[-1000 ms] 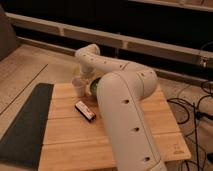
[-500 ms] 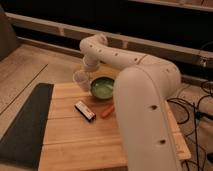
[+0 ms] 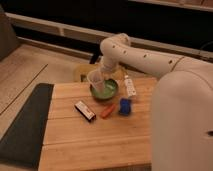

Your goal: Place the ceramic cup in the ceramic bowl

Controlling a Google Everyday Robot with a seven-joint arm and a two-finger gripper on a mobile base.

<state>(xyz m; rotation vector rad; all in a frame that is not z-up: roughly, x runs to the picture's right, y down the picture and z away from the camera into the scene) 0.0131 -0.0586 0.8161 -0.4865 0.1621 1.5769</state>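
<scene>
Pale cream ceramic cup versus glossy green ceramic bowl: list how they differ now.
The pale cream ceramic cup is narrow and tall; the glossy green ceramic bowl is wide and shallow. The cup hangs tilted in the shut gripper over the bowl's left rim; the bowl sits flat on the wooden table. Both are round, open-topped vessels.

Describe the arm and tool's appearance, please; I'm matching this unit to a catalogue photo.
The arm is glossy off-white with thick, rounded segments, a row of small dark dots running along its upper link, and a bulbous elbow. A large smooth white section fills the right foreground. The tool, beside the ceramic cup, looks similarly pale. No cables show on the arm.
</scene>
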